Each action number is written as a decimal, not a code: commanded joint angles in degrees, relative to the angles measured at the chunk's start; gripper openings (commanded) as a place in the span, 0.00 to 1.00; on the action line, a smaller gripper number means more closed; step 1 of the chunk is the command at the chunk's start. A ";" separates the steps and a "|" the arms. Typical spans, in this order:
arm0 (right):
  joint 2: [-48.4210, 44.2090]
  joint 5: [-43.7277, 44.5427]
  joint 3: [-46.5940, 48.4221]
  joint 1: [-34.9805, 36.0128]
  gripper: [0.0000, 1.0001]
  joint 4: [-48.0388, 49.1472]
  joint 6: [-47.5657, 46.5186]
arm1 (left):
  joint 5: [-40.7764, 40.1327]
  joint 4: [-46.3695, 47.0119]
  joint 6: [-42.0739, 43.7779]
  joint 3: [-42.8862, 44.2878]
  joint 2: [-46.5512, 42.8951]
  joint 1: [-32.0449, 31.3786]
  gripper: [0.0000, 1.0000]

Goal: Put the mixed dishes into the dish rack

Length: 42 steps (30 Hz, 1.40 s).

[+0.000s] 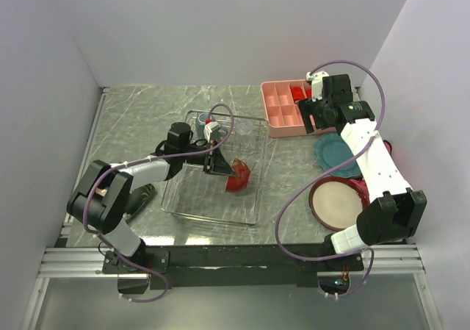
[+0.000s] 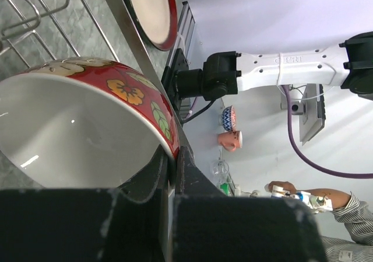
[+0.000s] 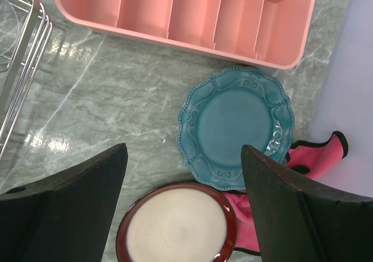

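Right now, left pincer (image 2: pixel 173 157): is clamping together on the rim of the red floral ceramic bowl (image 2: pixel 87 128), one finger inside the white interior and one outside.
Red bowl: is hanging tilted on its side inside the clear wire-grid dish rack (image 1: pixel 198 198), toward the rack's right half; whether it is touching the wires cannot be told.
Right pincer (image 3: pixel 182 151): is hovering with its fingers wide apart and holding nothing, off the rack's right side.
Waiting dishes: the teal scalloped ceramic plate (image 3: pixel 236 128) and the red-rimmed cream round plate (image 3: pixel 175 230) are lying flat on the bench to the right of the rack, just beside each other.
Other things: the pink plastic compartment tray (image 3: pixel 175 11) is sitting beyond the teal plate, right of the rack's far end; a pink-red cloth (image 3: pixel 315 154) is poking out from under the teal plate.
Step, as judged: the bowl is being set down in the rack.
Risk, slip: the grip is only pinching a thin glazed rim, so the bowl's weight could be twisting it loose.
Risk, release: letting go while it is tilted could be sending it rolling or clattering across the wires.
Risk, next plate: the cloth may be dragging along with it.
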 commanded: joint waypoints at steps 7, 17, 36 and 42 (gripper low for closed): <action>-0.78 -1.04 1.65 0.98 0.86 -0.36 0.63 | 1.10 9.26 -4.08 -1.15 -0.54 -3.29 0.01; -0.87 -1.13 -0.11 1.86 0.86 0.43 1.07 | 0.75 10.05 -6.62 -2.74 3.42 -1.97 0.01; 1.94 -4.47 1.47 2.04 0.86 1.74 4.14 | -13.57 -27.52 13.40 1.57 -7.74 4.71 0.62; 3.09 -6.05 2.17 2.12 0.86 2.63 5.02 | -18.48 -32.65 16.92 1.74 -10.02 7.34 0.65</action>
